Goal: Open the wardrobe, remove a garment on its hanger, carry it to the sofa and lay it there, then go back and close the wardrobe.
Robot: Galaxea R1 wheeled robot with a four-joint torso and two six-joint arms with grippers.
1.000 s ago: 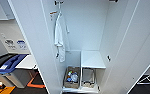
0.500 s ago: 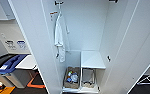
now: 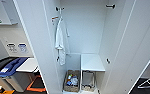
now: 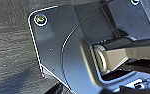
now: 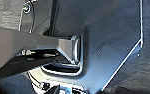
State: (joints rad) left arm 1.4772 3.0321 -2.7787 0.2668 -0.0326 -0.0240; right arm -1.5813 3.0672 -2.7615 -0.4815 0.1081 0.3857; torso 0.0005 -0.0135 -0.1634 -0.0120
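The wardrobe stands straight ahead in the head view with both white doors swung wide. Its left door and right door frame the open inside. A plain white shirt hangs at the inner left side from a hook near the top. A dark rail fitting sticks out at the upper right. Both wrist views show the robot's dark plate and jointed bar over dark floor.
A white shelf sits low on the wardrobe's right side, with two baskets on its floor, the left one holding small items. A blue-lidded bin and a white table stand left of it. A white wire rack is at the lower right.
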